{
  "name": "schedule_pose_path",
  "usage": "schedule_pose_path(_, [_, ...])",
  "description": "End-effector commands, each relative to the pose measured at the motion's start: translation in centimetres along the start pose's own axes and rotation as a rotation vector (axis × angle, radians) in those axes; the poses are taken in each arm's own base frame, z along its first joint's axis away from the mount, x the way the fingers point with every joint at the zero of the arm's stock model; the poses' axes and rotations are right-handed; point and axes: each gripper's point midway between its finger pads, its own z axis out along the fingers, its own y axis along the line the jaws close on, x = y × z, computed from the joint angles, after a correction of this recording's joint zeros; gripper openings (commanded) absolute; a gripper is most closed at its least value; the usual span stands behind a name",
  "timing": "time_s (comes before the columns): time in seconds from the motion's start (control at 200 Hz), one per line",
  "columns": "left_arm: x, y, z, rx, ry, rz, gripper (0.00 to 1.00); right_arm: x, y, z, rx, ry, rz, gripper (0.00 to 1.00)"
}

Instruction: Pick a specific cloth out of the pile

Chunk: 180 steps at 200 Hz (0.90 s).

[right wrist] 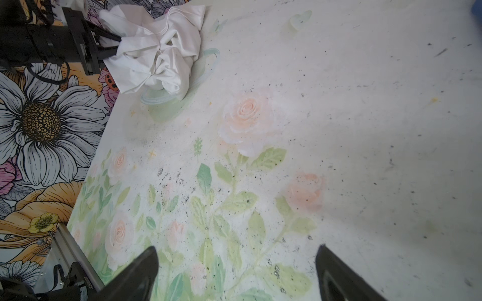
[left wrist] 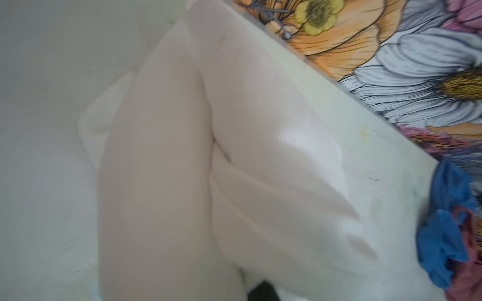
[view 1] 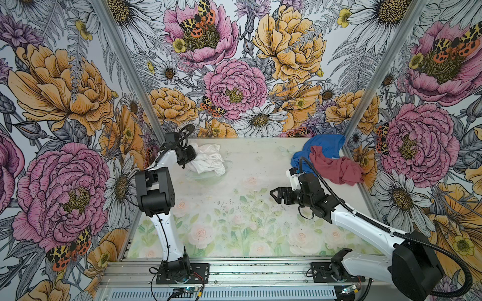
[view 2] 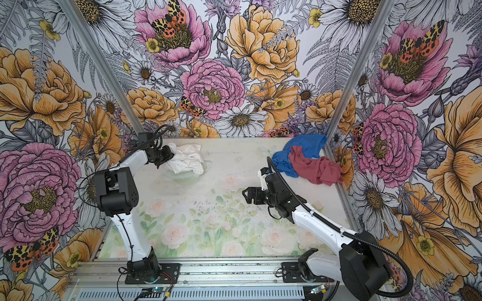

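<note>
In both top views the plain, soft white cloth [view 1: 208, 161] [view 2: 188, 159] sits bunched at the upper left of the pale, rose-printed desk [view 1: 260, 166]. It is well apart from the pile [view 1: 328, 159] in the desk's upper right corner, where a dusty red-maroon cloth [view 1: 339, 169] lies over a bright blue cloth [view 1: 327, 144]. The black left end effector [view 1: 192, 159] is clamped on the white cloth's left edge. Folds fan rightward from that pinch, so the lump's long axis runs roughly left to right. The black right end effector [view 1: 273, 195] hangs over the desk at centre right. It points left with its jaws spread wide and grips nothing.
</note>
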Motion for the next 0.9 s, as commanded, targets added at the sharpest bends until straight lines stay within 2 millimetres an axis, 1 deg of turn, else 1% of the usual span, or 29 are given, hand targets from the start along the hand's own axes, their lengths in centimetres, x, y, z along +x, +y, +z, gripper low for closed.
schedule_pose_path(0.0, [1.1, 0.1, 0.6, -0.285, 0.055, 0.276, 0.00, -0.3, 0.6, -0.3, -0.014, -0.014, -0.008, 0.95])
schedule_pose_path(0.03, [1.4, -0.1, 0.9, -0.346, 0.072, 0.337, 0.00, -0.3, 0.6, -0.3, -0.013, -0.013, -0.006, 0.95])
schedule_pose_path(0.06, [1.8, -0.8, 1.2, -0.398, 0.085, 0.408, 0.00, -0.2, 0.6, -0.3, -0.013, -0.013, -0.006, 0.95])
schedule_pose_path(0.075, [1.8, -0.7, 1.3, -0.444, 0.090, 0.443, 0.00, -0.3, 0.6, -0.3, -0.013, -0.014, -0.006, 0.95])
schedule_pose_path(0.165, [2.9, -1.6, 2.2, -0.624, 0.136, 0.626, 0.00, -0.1, 0.5, -0.4, -0.012, -0.014, -0.008, 0.95])
schedule_pose_path(0.255, [4.1, -1.3, 3.4, -0.791, 0.191, 0.785, 0.00, 0.0, 0.4, -0.5, -0.011, -0.016, -0.009, 0.95])
schedule_pose_path(0.33, [5.1, -1.2, 4.3, -0.865, 0.224, 0.874, 0.00, 0.1, 0.3, -0.6, -0.010, -0.015, -0.009, 0.95])
schedule_pose_path(0.375, [5.8, -1.2, 4.8, -0.878, 0.247, 0.914, 0.00, 0.0, 0.3, -0.6, -0.011, -0.017, -0.008, 0.95])
schedule_pose_path(0.485, [6.3, -1.2, 5.7, -0.900, 0.268, 0.964, 0.00, 0.2, 0.1, -0.6, -0.007, -0.014, -0.008, 0.95])
schedule_pose_path(0.505, [6.4, -1.3, 5.9, -0.886, 0.271, 0.961, 0.04, 0.2, 0.1, -0.5, -0.006, -0.013, -0.007, 0.95])
schedule_pose_path(0.545, [6.7, -1.4, 6.2, -0.839, 0.278, 0.943, 0.14, 0.3, 0.1, -0.5, -0.006, -0.011, -0.007, 0.95])
schedule_pose_path(0.575, [6.8, -1.9, 6.3, -0.788, 0.274, 0.918, 0.22, 0.3, 0.1, -0.5, -0.007, -0.012, -0.008, 0.95])
schedule_pose_path(0.605, [6.8, -2.6, 6.2, -0.731, 0.263, 0.887, 0.27, 0.2, 0.1, -0.6, -0.007, -0.014, -0.007, 0.95])
schedule_pose_path(0.635, [6.7, -3.3, 5.8, -0.674, 0.251, 0.855, 0.30, 0.2, 0.1, -0.6, -0.006, -0.015, -0.007, 0.95])
schedule_pose_path(0.711, [5.9, -5.9, 4.4, -0.530, 0.196, 0.815, 0.44, 0.2, 0.0, -0.6, -0.001, -0.017, -0.006, 0.95])
schedule_pose_path(0.796, [4.4, -8.5, 2.0, -0.436, 0.099, 0.791, 0.54, 0.2, 0.0, -0.5, 0.000, -0.015, -0.007, 0.95])
schedule_pose_path(0.846, [3.9, -9.7, 0.7, -0.373, 0.065, 0.769, 0.62, 0.2, 0.0, -0.4, 0.000, -0.012, -0.009, 0.95])
schedule_pose_path(0.896, [3.4, -10.7, -0.6, -0.322, 0.044, 0.752, 0.67, 0.2, -0.1, -0.3, 0.001, -0.008, -0.007, 0.95])
